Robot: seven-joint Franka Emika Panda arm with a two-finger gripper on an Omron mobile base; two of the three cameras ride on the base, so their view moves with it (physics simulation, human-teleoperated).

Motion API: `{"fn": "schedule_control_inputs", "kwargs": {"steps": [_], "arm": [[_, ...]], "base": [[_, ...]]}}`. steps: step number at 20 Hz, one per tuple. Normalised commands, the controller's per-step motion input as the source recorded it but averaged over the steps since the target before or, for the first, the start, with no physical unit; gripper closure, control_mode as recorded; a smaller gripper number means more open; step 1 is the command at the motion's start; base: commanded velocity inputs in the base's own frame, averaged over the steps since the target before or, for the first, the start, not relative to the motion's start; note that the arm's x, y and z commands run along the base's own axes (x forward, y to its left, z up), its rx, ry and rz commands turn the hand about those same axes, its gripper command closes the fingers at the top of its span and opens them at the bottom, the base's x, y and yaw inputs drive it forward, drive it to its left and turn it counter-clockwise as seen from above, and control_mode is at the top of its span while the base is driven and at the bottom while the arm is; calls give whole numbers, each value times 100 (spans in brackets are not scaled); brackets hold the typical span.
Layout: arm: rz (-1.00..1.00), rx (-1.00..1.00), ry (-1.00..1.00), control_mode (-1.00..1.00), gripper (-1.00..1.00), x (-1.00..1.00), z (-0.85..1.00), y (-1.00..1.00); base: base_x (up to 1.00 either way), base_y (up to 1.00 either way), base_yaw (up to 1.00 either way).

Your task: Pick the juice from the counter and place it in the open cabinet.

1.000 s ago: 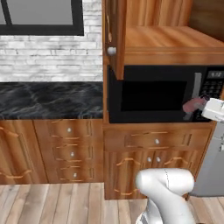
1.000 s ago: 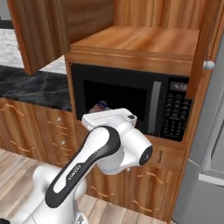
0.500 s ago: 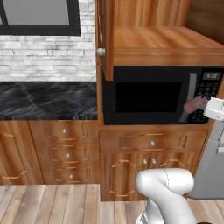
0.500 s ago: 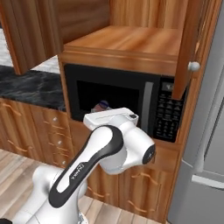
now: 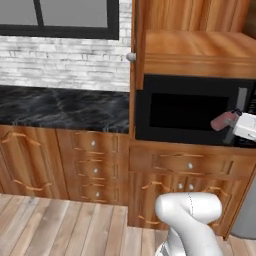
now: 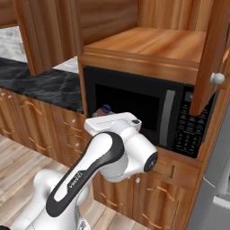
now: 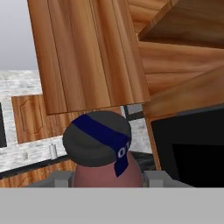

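Gripper (image 5: 234, 123) clenched on the juice (image 5: 223, 120) — in the hand view the bottle's dark cap sits close to the lens, with the two fingers flanking its reddish body. In the left base view the bottle is carried aloft at the right, tilted, in front of the black microwave (image 5: 187, 110) and well clear of the counter (image 5: 60, 107), so the pick appears finished.

Change over the last second: both base views have shifted as a whole — the microwave column has slid across the frames, which reads as the base driving, not the furniture moving. The gripper has stayed clamped on the bottle throughout.

The open cabinet (image 6: 152, 45) lies directly above the microwave, its bare wood shelf exposed, its door (image 6: 211, 58) with the round knob swung out at the right. Judgement: transport stage; the bottle is below shelf level, so a lift and then a reach inward are still to come.
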Motion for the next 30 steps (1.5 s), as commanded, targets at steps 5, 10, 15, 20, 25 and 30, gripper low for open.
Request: {"fn": "schedule_control_inputs", "kwargs": {"steps": [5, 10, 15, 20, 25, 30], "arm": [[0, 0, 0, 100, 100, 0, 0, 0], [0, 0, 0, 100, 100, 0, 0, 0], [0, 0, 0, 100, 100, 0, 0, 0], [1, 0, -5, -100, 100, 0, 52, -12], [-10, 0, -14, -100, 100, -1, 89, -14], [-19, -1, -10, -100, 100, -8, 63, -34]], "base": [[32, -6, 11], [65, -1, 1], [36, -4, 8], [0, -8, 1], [0, 0, 0], [0, 0, 0]]}}
